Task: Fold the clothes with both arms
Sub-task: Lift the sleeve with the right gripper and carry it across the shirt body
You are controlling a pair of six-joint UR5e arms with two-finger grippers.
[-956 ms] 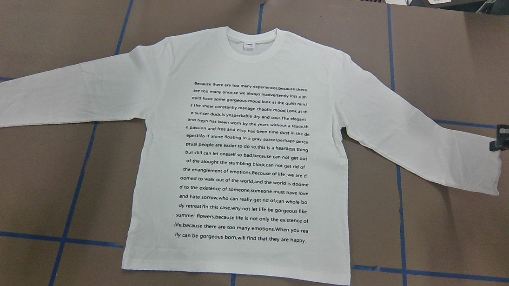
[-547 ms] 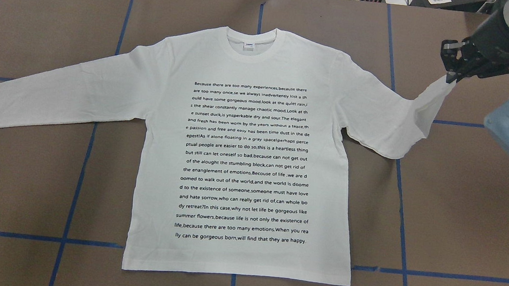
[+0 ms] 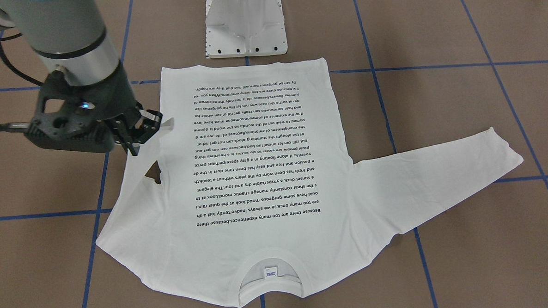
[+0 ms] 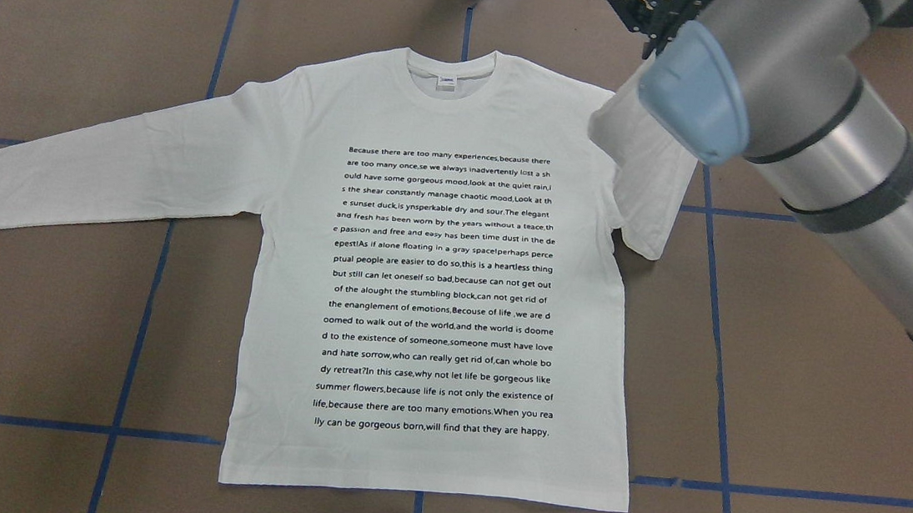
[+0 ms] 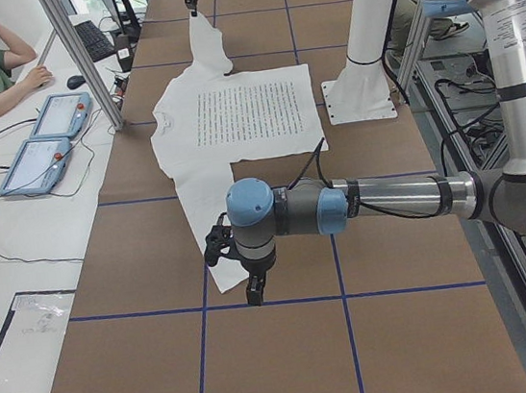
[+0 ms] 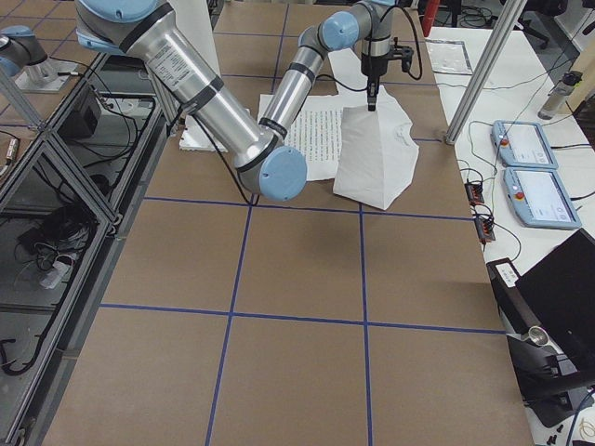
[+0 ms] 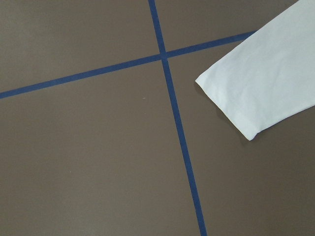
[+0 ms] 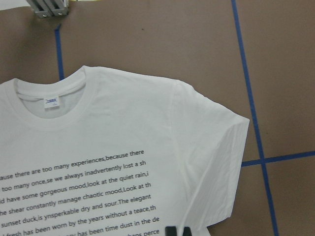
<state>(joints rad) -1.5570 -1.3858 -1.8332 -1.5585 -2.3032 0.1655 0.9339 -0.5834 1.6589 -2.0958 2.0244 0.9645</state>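
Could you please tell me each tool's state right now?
Left tool: empty; whether open or closed cannot be told.
Right tool: closed, holding a sleeve of the white long-sleeved printed cotton T-shirt.

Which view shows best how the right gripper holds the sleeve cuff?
Exterior front-facing: the right gripper visibly pinches the sleeve cuff. Overhead, the arm hides most; side views show it small; its wrist view, only fingertips.

The light is bright and even and seems to come from above. The brown surface (image 4: 827, 409) looks dull. The white shirt (image 4: 437, 288) looks bright, but its small black words are sharp. A soft shadow lies beside the lifted sleeve (image 4: 647, 191). The right arm (image 4: 835, 150), close to the overhead camera, looks big and a bit blurry.
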